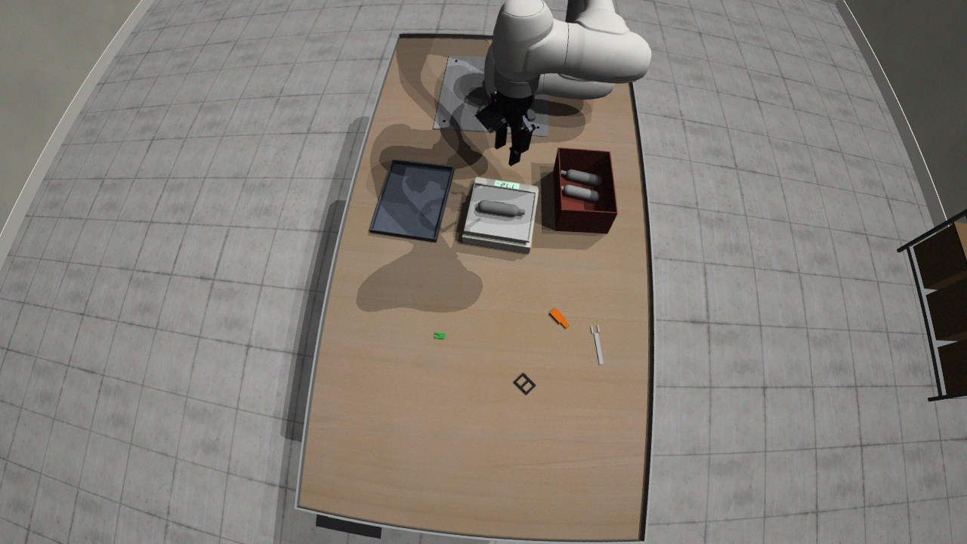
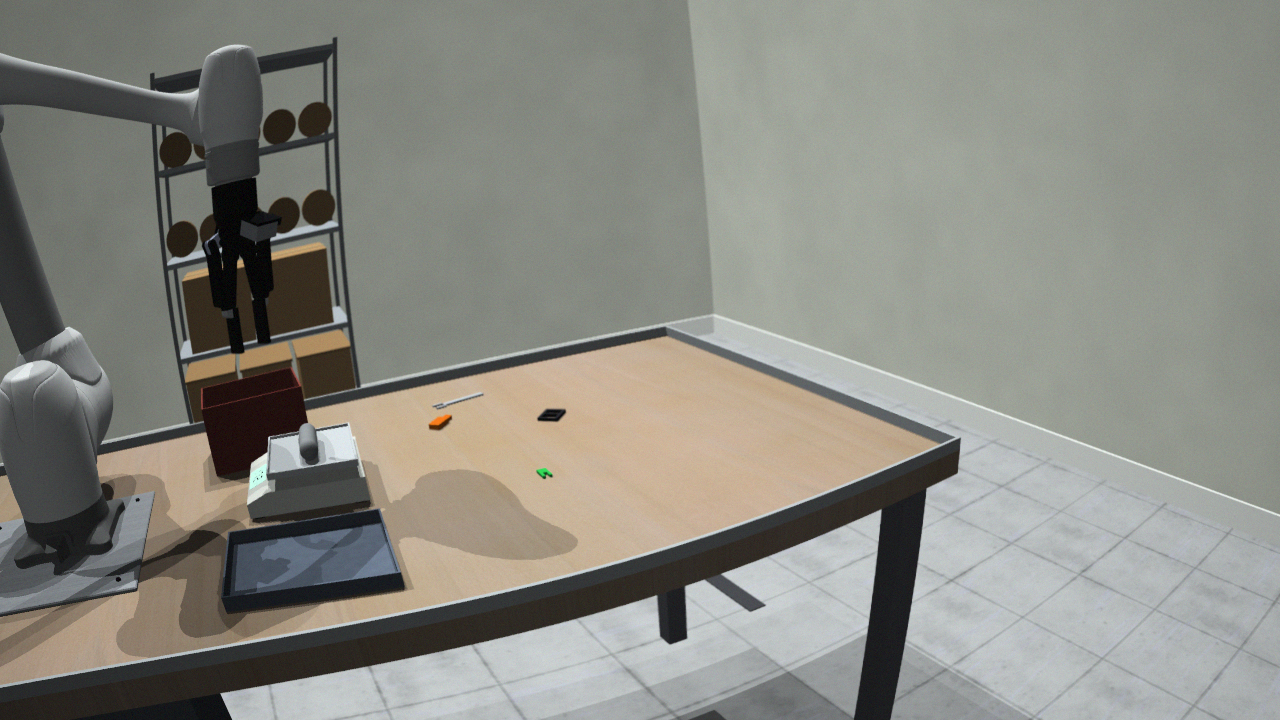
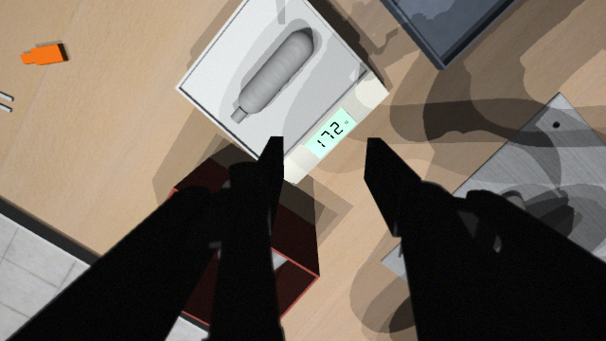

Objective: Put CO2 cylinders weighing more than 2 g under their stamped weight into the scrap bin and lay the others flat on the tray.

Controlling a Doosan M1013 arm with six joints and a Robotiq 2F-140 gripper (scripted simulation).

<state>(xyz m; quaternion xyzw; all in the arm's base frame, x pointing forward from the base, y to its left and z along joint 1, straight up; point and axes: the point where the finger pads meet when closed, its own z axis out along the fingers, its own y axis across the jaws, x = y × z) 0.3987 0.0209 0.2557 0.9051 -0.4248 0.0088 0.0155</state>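
A grey CO2 cylinder [image 1: 500,208] lies flat on the white scale [image 1: 498,223]; it also shows in the side view [image 2: 307,442] and the wrist view [image 3: 276,73]. The scale's display [image 3: 329,133] reads 172. Two more cylinders [image 1: 581,177] [image 1: 580,194] lie in the dark red scrap bin [image 1: 587,187]. The dark tray [image 1: 412,199] left of the scale holds nothing. My gripper [image 1: 507,152] hangs high above the table behind the scale, between it and my base plate. Its fingers stand apart with nothing between them.
The robot's base plate [image 1: 466,88] is at the back of the table. An orange block [image 1: 558,317], a green piece [image 1: 439,335], a black square frame [image 1: 523,384] and a white forked tool [image 1: 597,343] lie on the near half. A shelf [image 2: 259,223] stands behind the table.
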